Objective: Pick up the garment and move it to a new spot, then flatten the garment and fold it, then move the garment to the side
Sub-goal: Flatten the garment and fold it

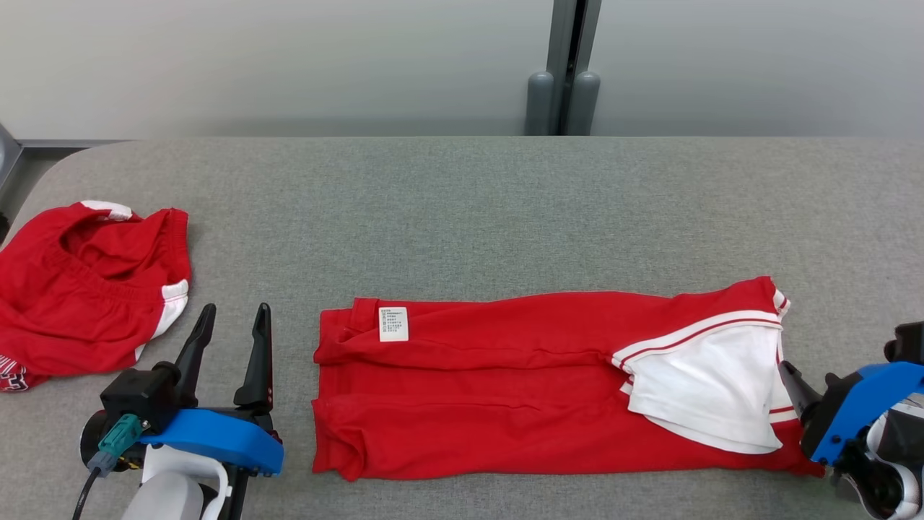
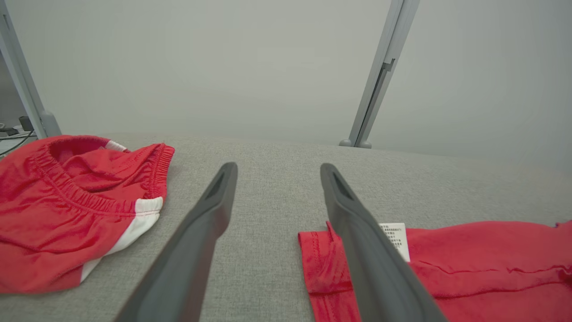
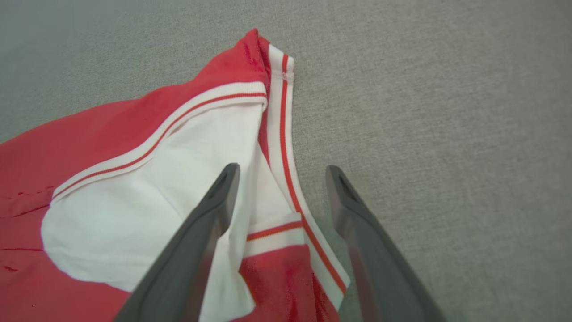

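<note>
Your garment [image 1: 505, 390] lies folded lengthwise on the near counter [image 1: 462, 202], left tool [image 1: 236, 310] released and idle just off its left end, right tool [image 3: 281, 169] spread open astride its white striped end, so you look set to pinch there for the next fold.

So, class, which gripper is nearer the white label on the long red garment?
Left. The left gripper is open beside the garment end bearing the label; the right gripper is at the far, white end.

Far half of the tabletop [image 1: 469, 202] is wide open; red shorts [image 1: 86, 289] block the left, folded garment [image 1: 505, 383] fills the near-middle.
</note>
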You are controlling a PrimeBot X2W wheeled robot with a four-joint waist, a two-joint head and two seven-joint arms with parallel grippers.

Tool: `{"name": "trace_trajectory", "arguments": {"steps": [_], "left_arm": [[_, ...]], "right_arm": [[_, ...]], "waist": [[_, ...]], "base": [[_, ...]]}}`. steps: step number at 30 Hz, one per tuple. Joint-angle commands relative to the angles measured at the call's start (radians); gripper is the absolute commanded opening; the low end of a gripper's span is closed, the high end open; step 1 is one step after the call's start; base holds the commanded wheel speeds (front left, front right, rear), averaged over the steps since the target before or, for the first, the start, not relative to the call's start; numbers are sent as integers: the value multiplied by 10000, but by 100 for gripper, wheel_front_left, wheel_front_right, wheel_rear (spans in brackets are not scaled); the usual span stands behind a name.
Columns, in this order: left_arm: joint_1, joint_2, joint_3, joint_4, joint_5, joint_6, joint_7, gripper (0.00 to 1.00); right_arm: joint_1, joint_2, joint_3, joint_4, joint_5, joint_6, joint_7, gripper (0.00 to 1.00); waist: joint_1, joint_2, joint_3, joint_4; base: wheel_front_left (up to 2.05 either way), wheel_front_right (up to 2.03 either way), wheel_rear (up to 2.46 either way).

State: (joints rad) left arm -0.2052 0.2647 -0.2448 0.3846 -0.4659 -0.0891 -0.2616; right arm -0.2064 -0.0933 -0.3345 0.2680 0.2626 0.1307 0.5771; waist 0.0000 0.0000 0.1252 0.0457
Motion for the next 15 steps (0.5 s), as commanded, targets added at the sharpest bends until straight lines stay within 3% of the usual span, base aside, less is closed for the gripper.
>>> {"name": "trace_trajectory", "arguments": {"steps": [1, 15], "left_arm": [[-134, -26, -27, 46, 47, -61, -45, 100], [-845, -159, -247, 497, 137, -269, -45, 100]], "right_arm": [[-240, 25, -14, 229, -117, 1, 22, 100], [-1328, -207, 19, 2526, -1046, 1, -273, 100]], "waist": [[0, 0, 32, 58], [0, 0, 438, 575]], "base": [[0, 0, 0], [0, 0, 0]]}}
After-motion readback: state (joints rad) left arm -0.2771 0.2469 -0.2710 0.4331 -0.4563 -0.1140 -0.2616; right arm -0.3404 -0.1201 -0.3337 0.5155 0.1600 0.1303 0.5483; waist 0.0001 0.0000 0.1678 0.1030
